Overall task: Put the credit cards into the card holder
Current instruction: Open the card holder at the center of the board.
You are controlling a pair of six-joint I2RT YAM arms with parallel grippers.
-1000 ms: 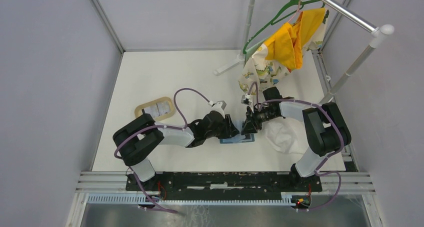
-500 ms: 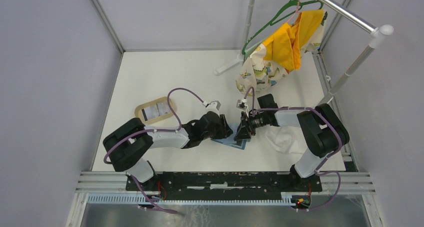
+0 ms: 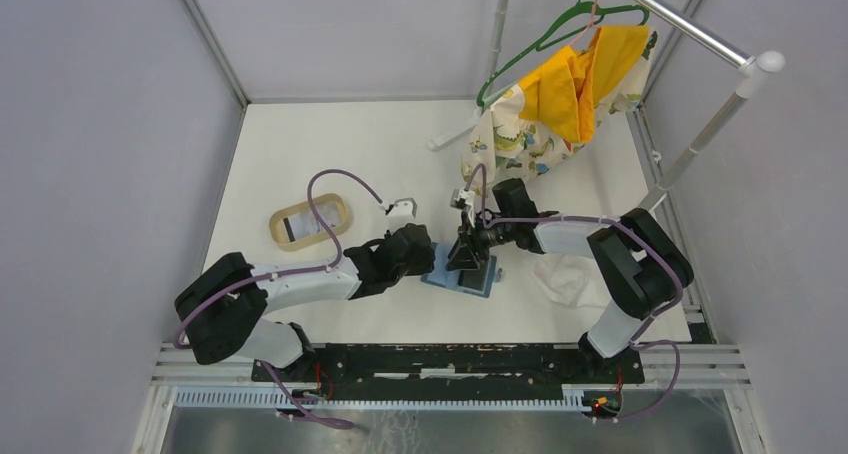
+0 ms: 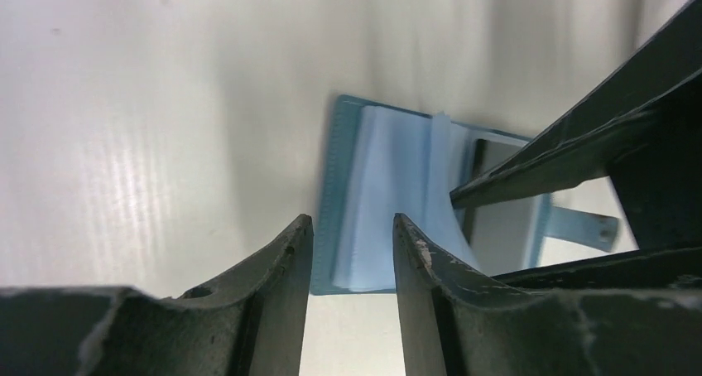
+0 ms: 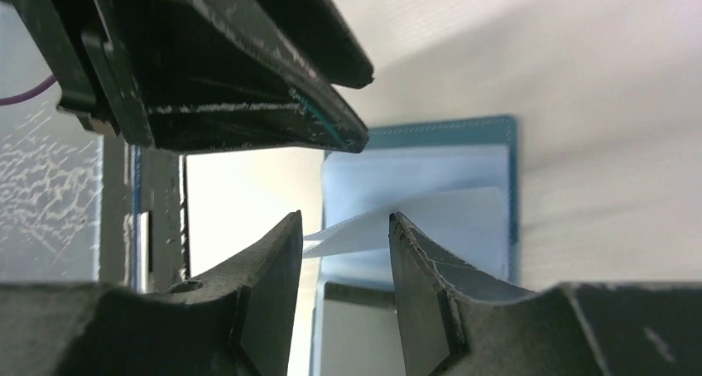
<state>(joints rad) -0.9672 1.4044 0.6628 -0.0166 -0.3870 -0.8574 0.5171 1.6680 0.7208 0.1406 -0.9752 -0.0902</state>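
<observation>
The blue card holder point(image 3: 472, 279) lies open on the white table, its pale clear sleeves up; it also shows in the left wrist view point(image 4: 389, 194) and the right wrist view point(image 5: 439, 173). My left gripper point(image 3: 428, 257) is open just above its left edge, nothing between the fingers point(image 4: 352, 227). My right gripper point(image 3: 468, 258) is open over the holder's middle, and a loose pale sleeve leaf point(image 5: 364, 231) rises between its fingertips point(image 5: 343, 225). A dark card edge point(image 4: 478, 156) shows inside a sleeve. A pale striped card point(image 3: 303, 224) lies in the tan tray.
The tan oval tray point(image 3: 336, 207) sits at the left of the table. A white cloth point(image 3: 572, 277) lies right of the holder under the right arm. A rack with a yellow and patterned garment point(image 3: 560, 94) and a green hanger stands at the back right.
Both grippers have moved left and a little farther away, and the card holder has shifted left with them. The left arm is stretched farther left.
</observation>
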